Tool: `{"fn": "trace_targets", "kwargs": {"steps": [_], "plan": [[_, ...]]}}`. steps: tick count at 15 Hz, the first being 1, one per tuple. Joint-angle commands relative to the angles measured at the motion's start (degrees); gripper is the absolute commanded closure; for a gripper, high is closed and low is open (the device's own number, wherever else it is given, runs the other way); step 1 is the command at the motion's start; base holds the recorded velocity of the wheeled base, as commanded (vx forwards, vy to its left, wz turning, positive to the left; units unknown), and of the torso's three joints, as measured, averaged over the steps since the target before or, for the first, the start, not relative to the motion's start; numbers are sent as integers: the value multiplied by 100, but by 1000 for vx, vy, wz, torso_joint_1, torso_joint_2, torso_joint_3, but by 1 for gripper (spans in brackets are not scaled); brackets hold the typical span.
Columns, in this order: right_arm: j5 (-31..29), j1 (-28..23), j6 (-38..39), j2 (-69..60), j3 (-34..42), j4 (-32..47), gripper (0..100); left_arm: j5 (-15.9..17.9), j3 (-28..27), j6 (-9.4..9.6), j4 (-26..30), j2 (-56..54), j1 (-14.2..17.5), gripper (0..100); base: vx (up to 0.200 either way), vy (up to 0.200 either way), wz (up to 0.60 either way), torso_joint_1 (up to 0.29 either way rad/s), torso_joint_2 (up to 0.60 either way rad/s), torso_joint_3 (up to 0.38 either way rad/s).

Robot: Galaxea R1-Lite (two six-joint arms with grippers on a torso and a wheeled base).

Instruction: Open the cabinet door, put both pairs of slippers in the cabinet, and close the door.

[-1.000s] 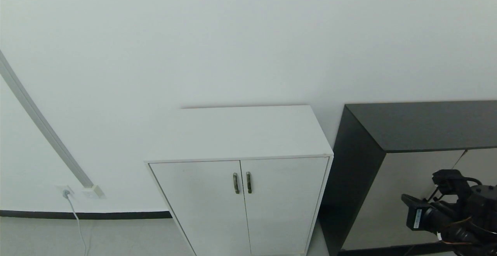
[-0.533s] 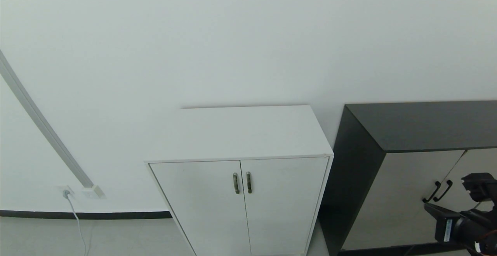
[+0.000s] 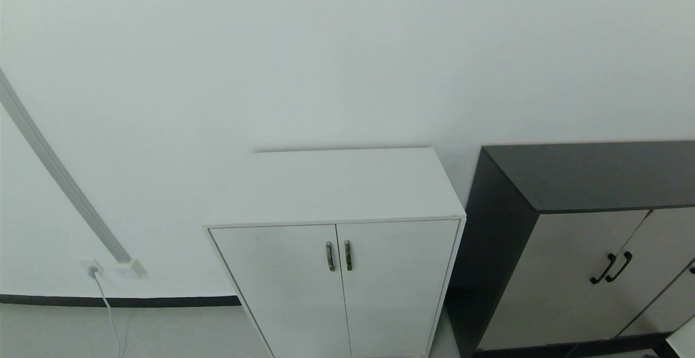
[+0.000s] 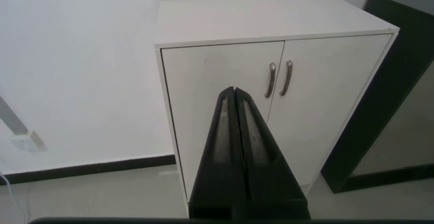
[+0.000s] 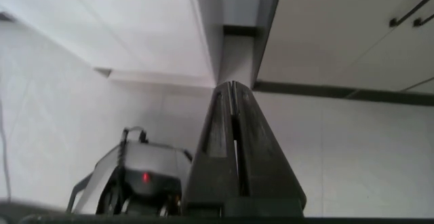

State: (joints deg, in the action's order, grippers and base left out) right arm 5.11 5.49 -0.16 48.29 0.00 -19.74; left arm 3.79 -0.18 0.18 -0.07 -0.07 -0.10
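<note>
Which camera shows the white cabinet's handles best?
Left wrist view: the handles face it squarely and look largest. The head view shows them smaller, from above. The right wrist view catches the dark cabinet's handles.

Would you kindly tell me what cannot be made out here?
White cabinet's inside: hidden behind its shut doors, head and left wrist views.
Its foot: cut off by the head view's lower edge; partly covered by the left hand in the left wrist view.
Black cabinet's right end: cut off by the head view's right edge.
</note>
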Motion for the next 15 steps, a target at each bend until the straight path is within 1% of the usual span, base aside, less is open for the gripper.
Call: {"fn": "trace_targets", "kwargs": {"steps": [1, 3, 6, 8, 11, 15], "plan": [[104, 32, -28, -1234, 0, 743, 100, -1, 1, -1, -1, 7, 1, 100, 0, 0, 0, 0, 0, 0], [166, 40, -11, -1410, 0, 1156, 100, -1, 1, -9, -1, 7, 1, 100, 0, 0, 0, 0, 0, 0], [192, 49, -2, -1533, 0, 1402, 100, -1, 1, -9, -1, 7, 1, 100, 0, 0, 0, 0, 0, 0], [192, 49, 7, -1744, 0, 1701, 100, -1, 1, -9, -1, 7, 1, 100, 0, 0, 0, 0, 0, 0], [157, 49, 16, -1805, 0, 1728, 100, -1, 1, -9, -1, 7, 1, 100, 0, 0, 0, 0, 0, 0], [-133, 40, -125, -2166, 0, 1763, 100, -1, 1, -9, -1, 7, 1, 100, 0, 0, 0, 0, 0, 0]]}}
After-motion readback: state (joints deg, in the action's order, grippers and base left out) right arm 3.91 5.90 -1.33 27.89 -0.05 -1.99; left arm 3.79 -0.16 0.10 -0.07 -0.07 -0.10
